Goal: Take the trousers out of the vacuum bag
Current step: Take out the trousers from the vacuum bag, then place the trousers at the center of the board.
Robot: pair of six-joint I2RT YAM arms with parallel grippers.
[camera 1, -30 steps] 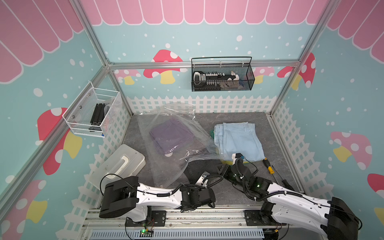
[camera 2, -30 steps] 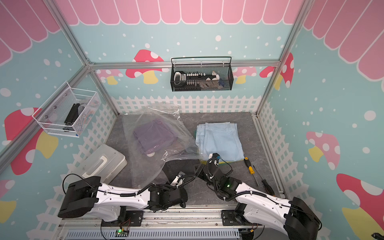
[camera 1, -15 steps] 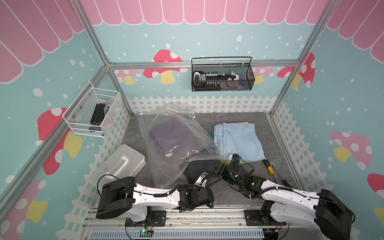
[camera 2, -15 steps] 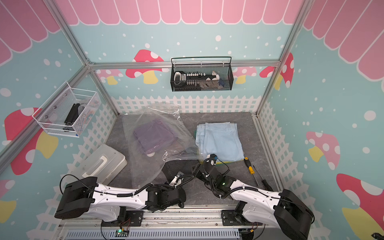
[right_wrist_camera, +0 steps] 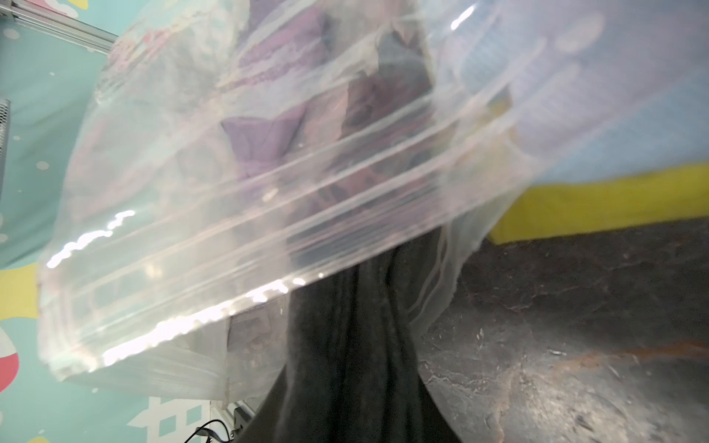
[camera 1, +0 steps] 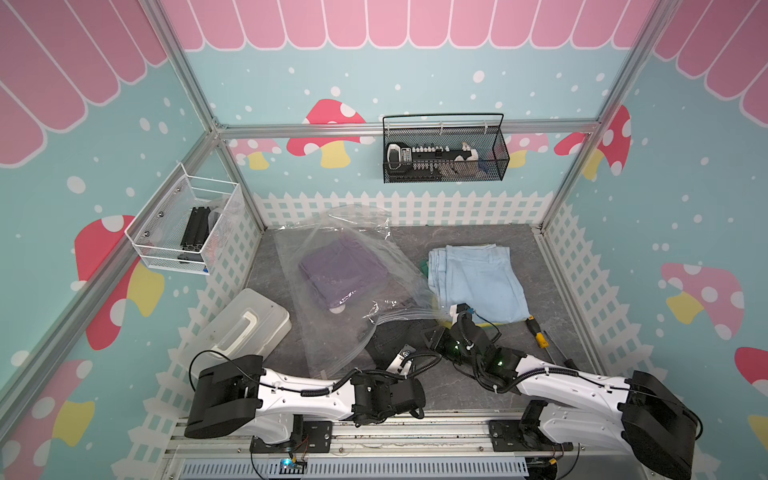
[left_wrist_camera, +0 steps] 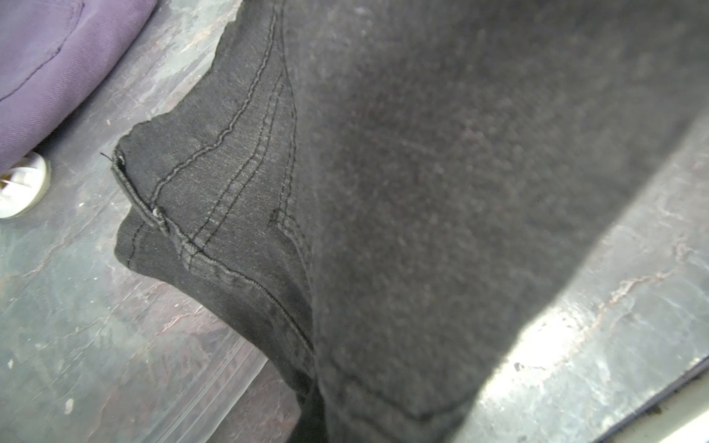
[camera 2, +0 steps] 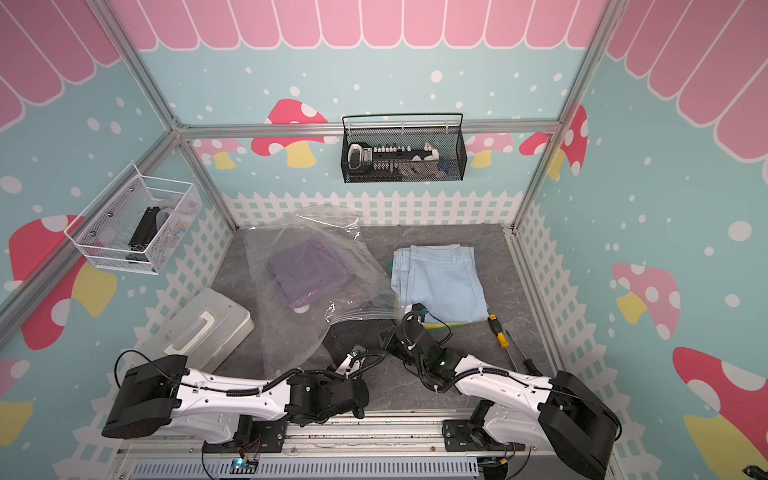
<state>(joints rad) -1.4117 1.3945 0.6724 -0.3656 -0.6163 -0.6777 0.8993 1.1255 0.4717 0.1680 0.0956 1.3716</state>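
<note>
Left gripper (camera 1: 404,356), jaws shut on dark cloth trousers (camera 1: 395,338), sits lower-centre below the mouth of the clear crinkly vacuum bag (camera 1: 332,332); right gripper (camera 1: 432,334) jaws: cannot tell.

Under the left gripper (camera 1: 402,355), the half-out trousers (camera 1: 388,332), partly inside the mouth of the vacuum bag (camera 1: 332,336), with the mouth's edge just ahead of the right gripper (camera 1: 431,335); farther ahead of both, deep in the bag, a folded pair (camera 1: 343,270). Ahead and to the right of the right gripper, a stack of trousers (camera 1: 478,278) on the table (camera 1: 461,237), against the bag's side, and a screwdriver (camera 1: 536,334) near that gripper's right. Well off to the left gripper's left, a box (camera 1: 237,328) at the table's edge.
</note>
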